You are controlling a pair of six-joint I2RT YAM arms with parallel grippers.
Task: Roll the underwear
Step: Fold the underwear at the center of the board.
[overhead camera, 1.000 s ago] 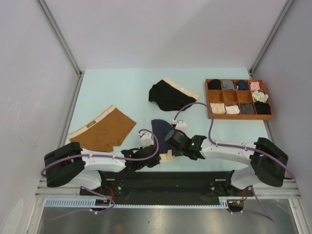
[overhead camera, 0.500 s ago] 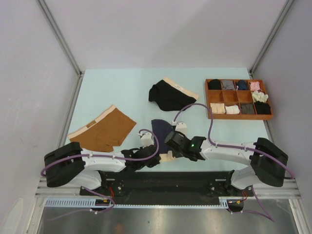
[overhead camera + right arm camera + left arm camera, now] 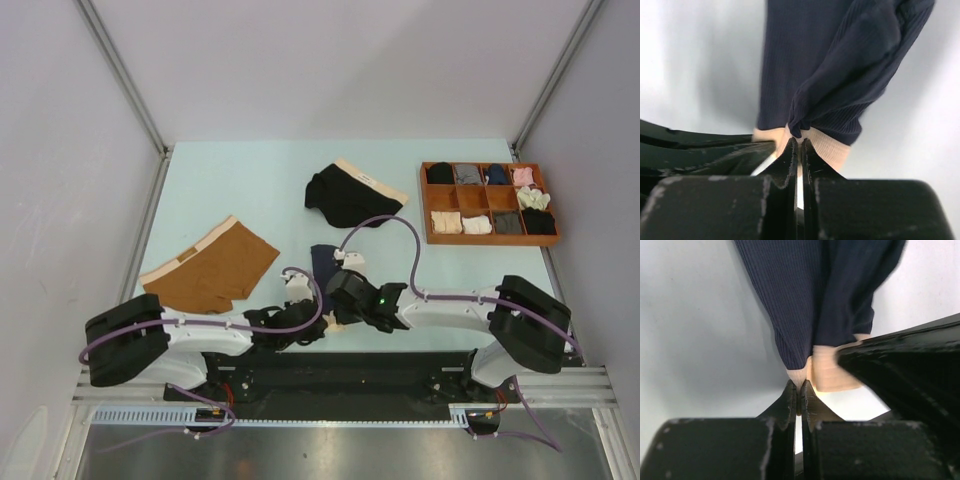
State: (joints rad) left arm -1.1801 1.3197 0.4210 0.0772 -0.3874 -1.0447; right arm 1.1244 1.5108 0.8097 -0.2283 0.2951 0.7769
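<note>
Top external: navy blue ribbed fabric briefs (image 3: 324, 264) lie bunched at the near middle of the pale worktop (image 3: 250, 180), both arms meeting over their beige waistband (image 3: 832, 147)
Left wrist: left gripper (image 3: 799, 390), jaws pinched together on the waistband's edge
Right wrist: right gripper (image 3: 799, 148), jaws clamped on the same waistband
Elsewhere: rust-brown briefs (image 3: 212, 265) flat to the left, black briefs (image 3: 350, 196) farther back, both apart from the arms

The right fingers (image 3: 789, 159) seemingly pinch the navy briefs' (image 3: 825, 65) waistband (image 3: 832, 149).
</note>
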